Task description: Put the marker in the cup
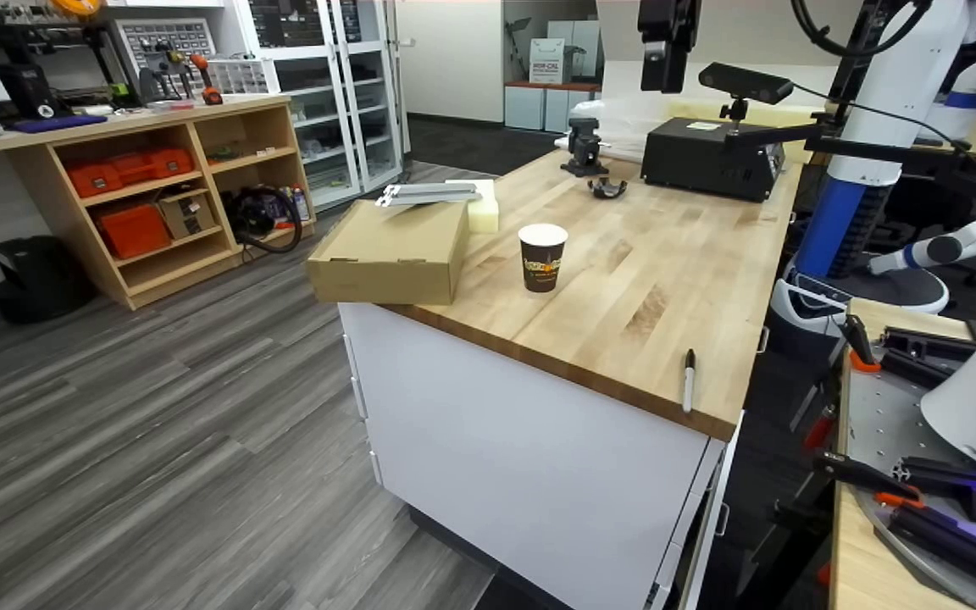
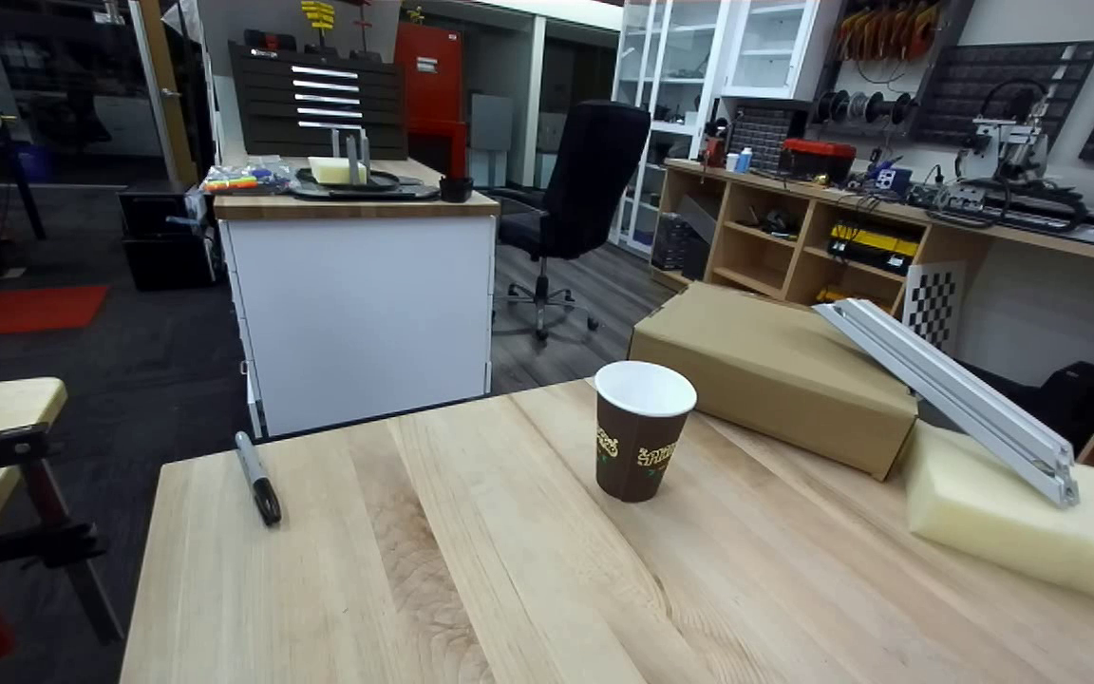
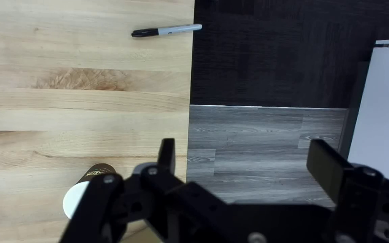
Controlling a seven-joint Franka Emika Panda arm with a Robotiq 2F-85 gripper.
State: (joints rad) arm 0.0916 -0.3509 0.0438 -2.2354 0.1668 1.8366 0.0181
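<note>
The marker is a thin pen with a grey-white body and black cap. It lies near the table's corner, and its light end juts slightly past the edge; it also shows in an exterior view and the wrist view. The cup is dark brown with a white rim and white inside. It stands upright by the box, as an exterior view shows; fingers partly hide it in the wrist view. My gripper is open and empty, high above the table's edge, its fingers also at an exterior view's top.
A cardboard box lies beside the cup, with yellow foam and metal bars next to it. A black box, a camera on a mount and small black parts stand farther back on the wooden table.
</note>
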